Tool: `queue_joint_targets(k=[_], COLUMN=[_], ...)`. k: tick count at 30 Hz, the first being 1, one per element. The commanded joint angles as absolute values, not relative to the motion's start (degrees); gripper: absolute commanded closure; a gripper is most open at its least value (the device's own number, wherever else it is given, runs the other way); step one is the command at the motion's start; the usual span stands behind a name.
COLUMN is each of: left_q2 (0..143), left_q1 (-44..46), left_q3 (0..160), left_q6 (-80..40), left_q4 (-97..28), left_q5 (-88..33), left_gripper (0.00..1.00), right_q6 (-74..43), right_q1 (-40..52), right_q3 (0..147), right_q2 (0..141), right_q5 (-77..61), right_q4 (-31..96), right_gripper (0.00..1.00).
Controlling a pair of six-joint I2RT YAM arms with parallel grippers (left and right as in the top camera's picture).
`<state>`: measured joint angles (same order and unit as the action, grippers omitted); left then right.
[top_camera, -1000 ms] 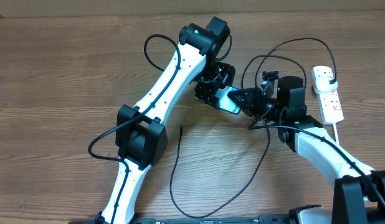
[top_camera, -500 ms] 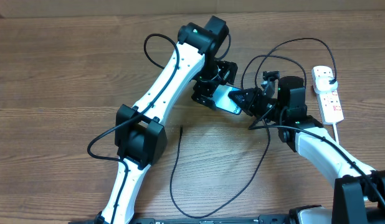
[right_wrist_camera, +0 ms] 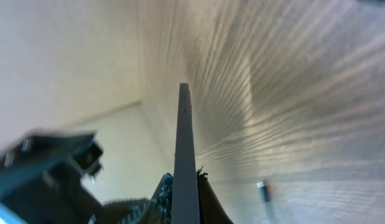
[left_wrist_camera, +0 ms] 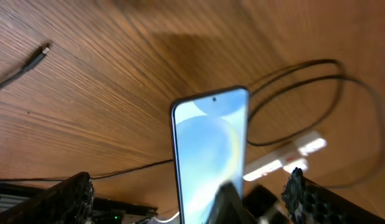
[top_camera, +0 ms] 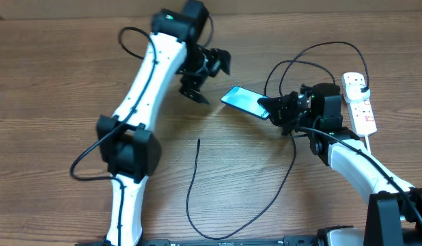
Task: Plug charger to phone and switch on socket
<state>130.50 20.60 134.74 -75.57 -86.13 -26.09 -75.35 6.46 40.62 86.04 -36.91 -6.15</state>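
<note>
Tightly, phone (top_camera: pixel 244 102) between right jaws.

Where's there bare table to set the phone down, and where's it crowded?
Bare wood lies left of the left arm, and between the charger's loose end and the right arm. Crowded: from the right gripper, holding the phone, across to the socket, where the charger loops.

My left arm stretches forward and bends at the elbow, the wrist turned toward my right side. My left gripper (top_camera: pixel 209 76) hangs with its jaws spread wide, holding nothing. My right arm folds inward, and my right gripper (top_camera: pixel 271 107) is clamped tight on one end of the phone (top_camera: pixel 244 101)
</note>
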Motion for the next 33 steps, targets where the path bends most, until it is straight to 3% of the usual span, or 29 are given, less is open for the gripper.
queue_joint_targets(k=[1,14,33], left_q2=[123.92,122.23,122.58], left_q1=[20.6,21.43,25.96], left_q3=[136.27,136.25,134.39], left_q6=[-72.12,-76.47,-84.2], left_q4=[-85.73,-83.77,-79.2], left_q5=[-22.24,-19.27,-13.08], left_gripper=[0.0,0.0,0.0], right_q6=[-95.09,-123.61,-123.85], right_q1=[6.35,6.35,6.42], right_q3=[41.85,41.85,41.87], right_q2=[85.91,85.91,85.91], right_q5=[-39.92,-51.57,-50.35], right_q4=[-8.01,-20.05,-26.92], right_gripper=[0.96,0.96,0.96])
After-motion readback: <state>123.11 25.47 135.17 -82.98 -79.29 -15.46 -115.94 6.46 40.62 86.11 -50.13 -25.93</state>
